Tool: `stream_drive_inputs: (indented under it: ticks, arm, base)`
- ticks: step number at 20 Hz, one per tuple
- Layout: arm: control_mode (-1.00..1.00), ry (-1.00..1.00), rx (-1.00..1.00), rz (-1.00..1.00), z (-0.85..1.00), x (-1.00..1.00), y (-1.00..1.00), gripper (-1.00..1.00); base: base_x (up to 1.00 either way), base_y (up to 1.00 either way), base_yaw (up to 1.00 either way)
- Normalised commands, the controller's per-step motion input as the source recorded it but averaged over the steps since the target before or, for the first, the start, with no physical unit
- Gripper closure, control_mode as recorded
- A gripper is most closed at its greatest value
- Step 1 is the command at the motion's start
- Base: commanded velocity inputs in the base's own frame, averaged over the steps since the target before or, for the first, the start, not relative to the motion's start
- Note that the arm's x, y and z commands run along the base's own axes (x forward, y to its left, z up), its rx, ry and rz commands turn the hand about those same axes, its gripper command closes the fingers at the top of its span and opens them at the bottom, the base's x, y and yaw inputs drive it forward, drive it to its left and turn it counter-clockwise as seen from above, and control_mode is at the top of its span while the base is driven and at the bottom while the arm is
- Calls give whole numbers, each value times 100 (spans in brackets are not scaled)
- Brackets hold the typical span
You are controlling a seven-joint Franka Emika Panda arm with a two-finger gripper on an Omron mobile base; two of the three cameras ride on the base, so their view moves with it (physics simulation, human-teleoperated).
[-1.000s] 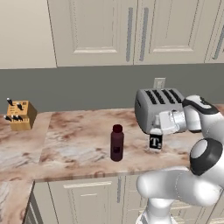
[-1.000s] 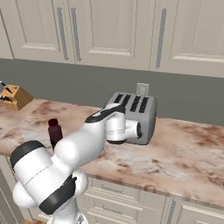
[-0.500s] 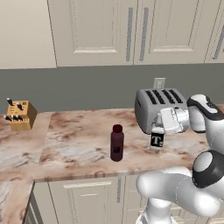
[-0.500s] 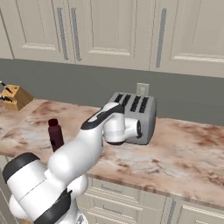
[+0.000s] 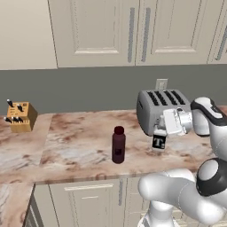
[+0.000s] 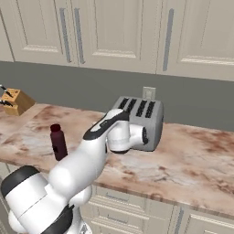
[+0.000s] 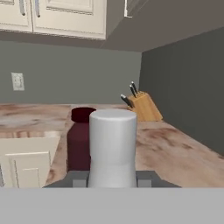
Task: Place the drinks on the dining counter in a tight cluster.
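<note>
End effector gripping white T bottle, raised off counter, maroon bottle nearby

Marbled bench carries toaster; maroon bottle stands left of toaster, knife block far left of it.

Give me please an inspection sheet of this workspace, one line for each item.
Surface: marbled wall counter, brown and cream, over cream cabinets.
Job's things: white bottle with the "T" label held between the fingers, in front of the toaster; maroon bottle upright on the counter, apart from it.
Clutter: toaster; knife block in the far corner.
Grippers: gripper shut on the white bottle.
Cables: nothing seen.
Surroundings: wall outlet, grey backsplash, upper cabinets.
</note>
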Motion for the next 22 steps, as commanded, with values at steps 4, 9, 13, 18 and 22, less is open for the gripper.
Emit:
stream_drive_inputs:
  ticks: [4, 9, 13, 18, 22]
  arm:
    - [-100, 0, 0, 0, 0, -4, 0, 100]
    - [100, -2, 0, 1, 0, -7, 0, 100]
    - [100, 0, 0, 0, 0, 0, 0, 100]
    - [100, 0, 0, 0, 0, 0, 0, 100]
    - [100, 0, 0, 0, 0, 0, 0, 100]
  base:
    - [0, 0, 0]
    - [-47, 0, 1]
    - [-72, -4, -1]
    - [-73, -4, -13]
    - [-47, 5, -46]
